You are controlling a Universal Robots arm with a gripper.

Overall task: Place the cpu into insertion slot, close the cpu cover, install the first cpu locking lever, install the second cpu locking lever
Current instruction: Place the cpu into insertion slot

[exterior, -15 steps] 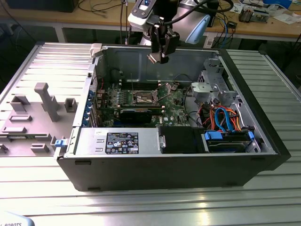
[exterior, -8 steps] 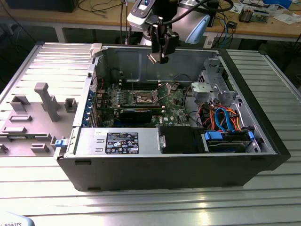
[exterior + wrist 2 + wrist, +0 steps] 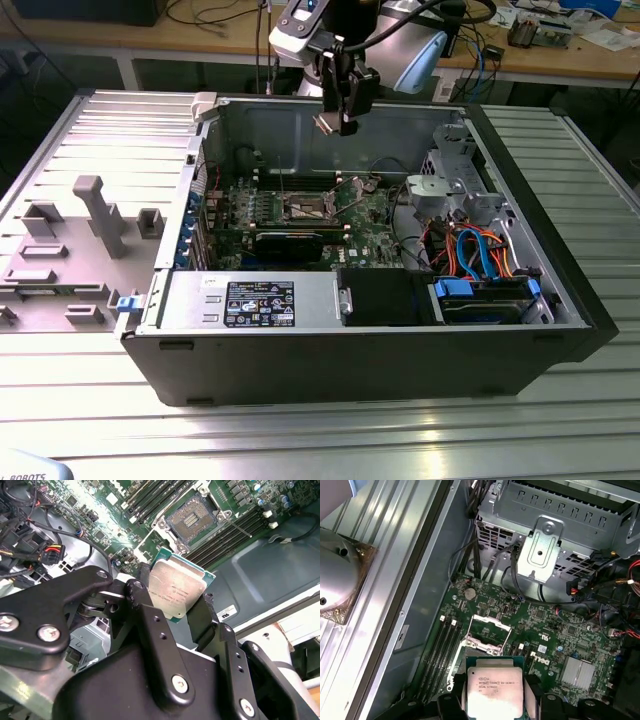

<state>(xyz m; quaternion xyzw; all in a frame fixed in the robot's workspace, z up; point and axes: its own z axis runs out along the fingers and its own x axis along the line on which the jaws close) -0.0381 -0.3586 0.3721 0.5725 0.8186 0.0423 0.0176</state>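
Note:
My gripper (image 3: 337, 118) hangs above the open computer case, shut on the cpu (image 3: 325, 122). In both wrist views the cpu (image 3: 175, 587) (image 3: 495, 690) shows its silvery-grey top, clamped by its edges between the black fingers (image 3: 206, 614). Below it on the green motherboard (image 3: 365, 225) lies the insertion slot (image 3: 192, 522) (image 3: 485, 639), dark-centred, with nothing in it. The cpu cover (image 3: 492, 621), a thin silvery frame, appears lifted open at the slot's edge. The cpu hangs well above the slot and apart from it.
Black memory slots (image 3: 442, 650) flank the socket. In the case are a metal drive cage (image 3: 455, 190), blue and orange cables (image 3: 480, 250), a black card (image 3: 290, 242) and the power supply (image 3: 255, 300). A grey fixture plate (image 3: 80, 230) lies at the exterior view's left.

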